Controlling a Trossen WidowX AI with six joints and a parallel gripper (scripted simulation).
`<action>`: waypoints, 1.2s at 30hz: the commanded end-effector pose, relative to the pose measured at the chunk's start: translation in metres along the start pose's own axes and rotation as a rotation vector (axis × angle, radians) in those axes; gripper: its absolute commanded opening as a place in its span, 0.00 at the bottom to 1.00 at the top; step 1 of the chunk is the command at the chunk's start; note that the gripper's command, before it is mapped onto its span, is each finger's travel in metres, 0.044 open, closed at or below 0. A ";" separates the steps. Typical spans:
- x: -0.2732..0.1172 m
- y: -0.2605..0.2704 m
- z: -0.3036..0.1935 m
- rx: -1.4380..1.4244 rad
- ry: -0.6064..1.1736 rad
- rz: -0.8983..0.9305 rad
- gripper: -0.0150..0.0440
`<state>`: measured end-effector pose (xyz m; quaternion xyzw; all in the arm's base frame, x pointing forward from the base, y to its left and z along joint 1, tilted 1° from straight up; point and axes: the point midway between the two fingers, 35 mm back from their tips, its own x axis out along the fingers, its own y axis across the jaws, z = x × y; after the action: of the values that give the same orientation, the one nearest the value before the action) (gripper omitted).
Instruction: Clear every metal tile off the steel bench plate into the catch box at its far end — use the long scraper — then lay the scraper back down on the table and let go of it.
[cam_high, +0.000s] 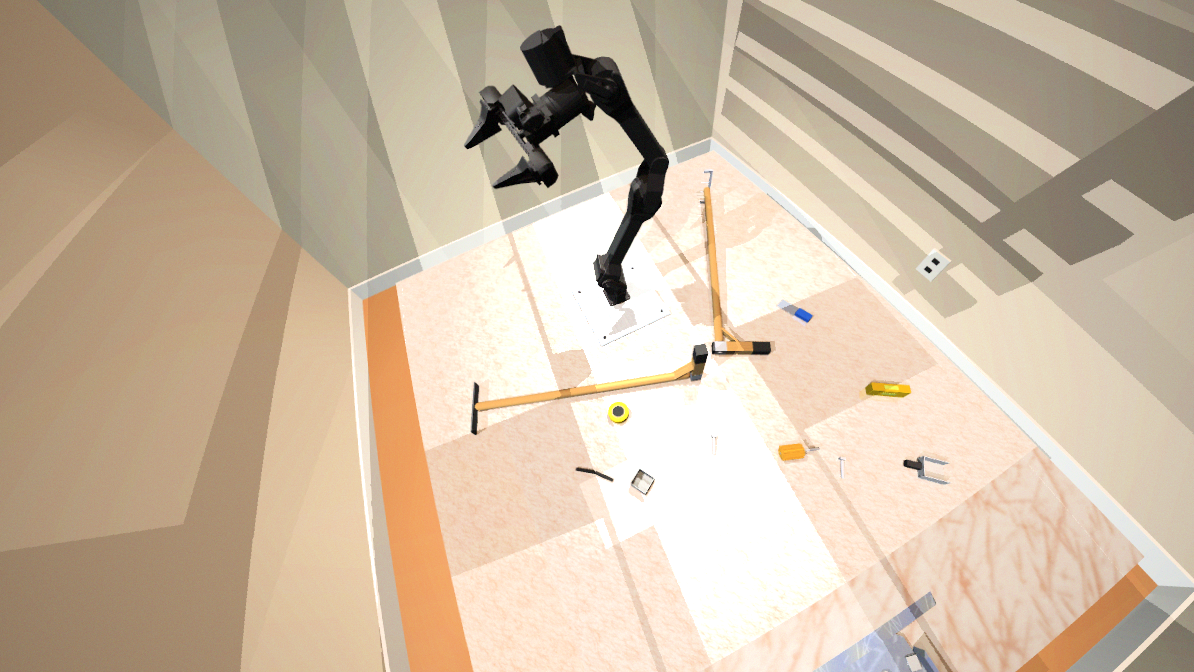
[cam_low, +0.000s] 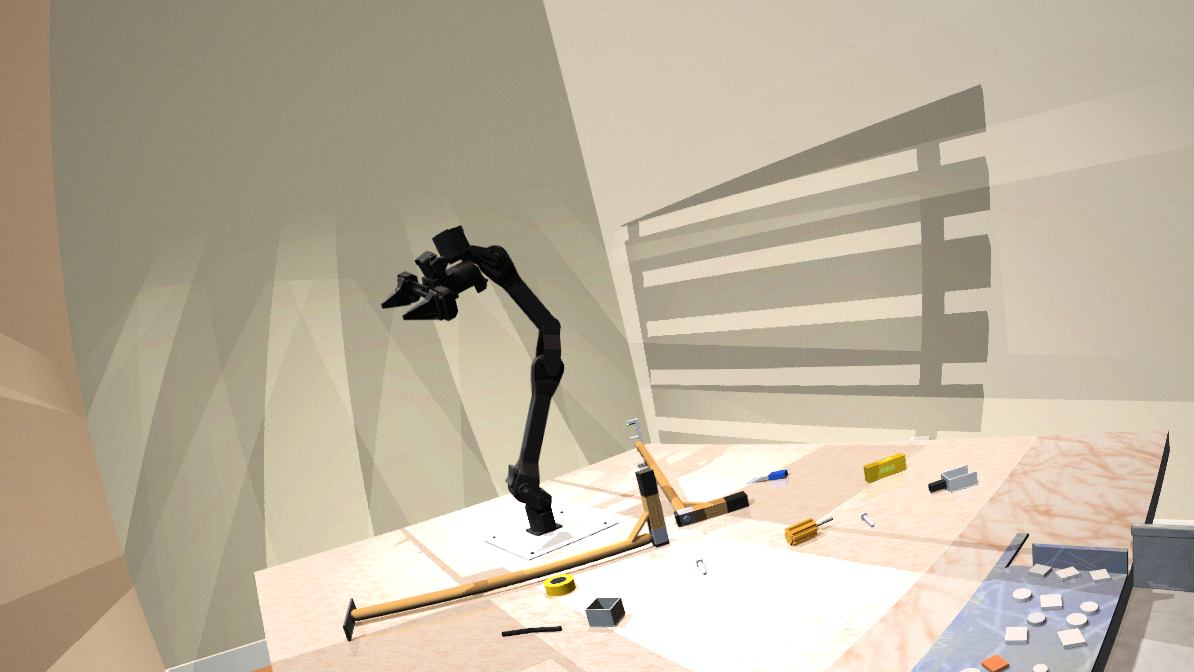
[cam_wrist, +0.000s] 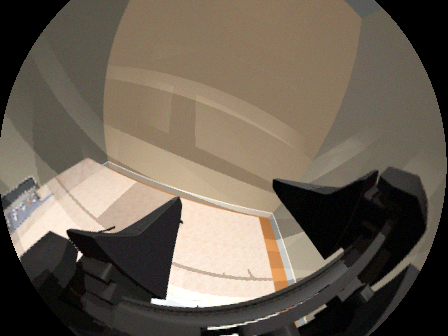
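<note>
My gripper (cam_high: 480, 166) (cam_low: 393, 312) (cam_wrist: 228, 192) is open and empty, high above the table on the raised arm. The long scraper (cam_high: 568, 392) (cam_low: 501, 580) lies on the table in front of the arm's base. Its black blade (cam_high: 475, 408) (cam_low: 349, 619) is at the left, its upright grip (cam_high: 699, 363) (cam_low: 651, 505) at the right. The steel plate (cam_low: 981, 617) carries several pale tiles (cam_low: 1051, 600) and an orange tile (cam_low: 994, 663). A grey-walled box (cam_low: 1163, 557) stands past its right edge; its inside is mostly out of view.
A second long wooden tool (cam_high: 714, 275) (cam_low: 660, 475) with a hooked end lies beside the base. Around are a tape measure (cam_high: 618, 412) (cam_low: 559, 585), a small square box (cam_high: 642, 481) (cam_low: 604, 611), a black rod (cam_high: 594, 473), an orange screwdriver (cam_high: 792, 451) and a yellow block (cam_high: 888, 389).
</note>
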<state>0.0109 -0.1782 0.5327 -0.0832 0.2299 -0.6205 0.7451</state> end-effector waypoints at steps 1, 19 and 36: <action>0.010 0.002 -0.006 0.045 0.033 0.028 1.00; 0.037 0.027 -0.023 0.205 0.161 0.143 1.00; 0.057 0.057 -0.038 0.312 0.302 0.223 1.00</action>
<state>0.0478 -0.2101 0.4692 0.1342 0.2411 -0.5702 0.7738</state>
